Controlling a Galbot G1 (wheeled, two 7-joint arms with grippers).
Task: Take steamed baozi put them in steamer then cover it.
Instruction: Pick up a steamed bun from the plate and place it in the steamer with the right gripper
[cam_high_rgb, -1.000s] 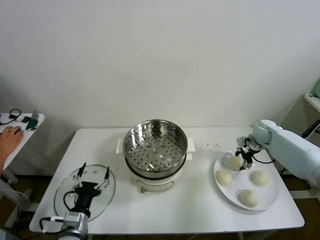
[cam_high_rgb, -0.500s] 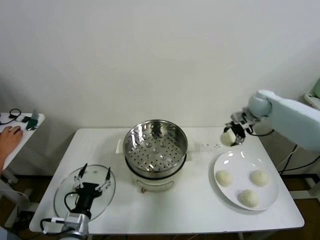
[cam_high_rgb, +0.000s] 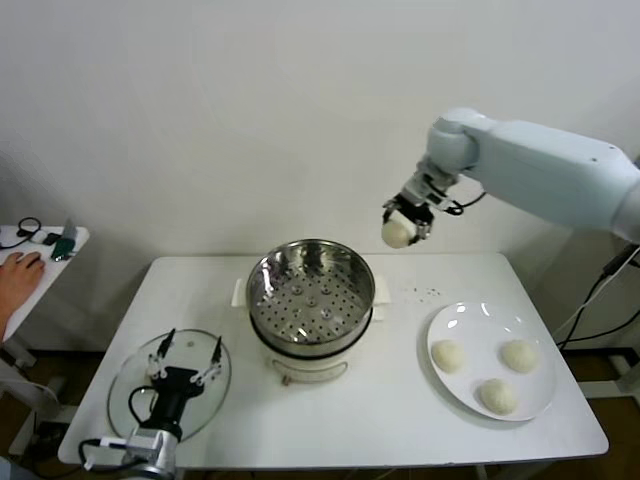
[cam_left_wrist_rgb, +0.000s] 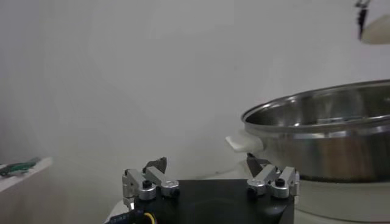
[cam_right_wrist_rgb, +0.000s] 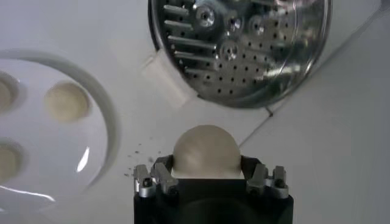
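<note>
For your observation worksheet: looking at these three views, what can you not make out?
- Head view: the lid's handle, hidden behind the open left gripper.
- Left wrist view: the carried baozi, cut off by the frame edge.
- Right wrist view: the plate, cut off; right gripper hides the baozi's underside.

One steamed baozi (cam_high_rgb: 397, 232), smooth, domed and cream-white, hangs in the air above and to the right of the steamer (cam_high_rgb: 311, 296), clear of its rim. Three more baozi (cam_high_rgb: 499, 396) lie apart on a white plate (cam_high_rgb: 463, 318). The steamer (a shiny perforated steel basket on a cream pot base) stands upright and open. The glass cover (cam_high_rgb: 128, 384) appears to lie flat near the table's front left corner.
</note>
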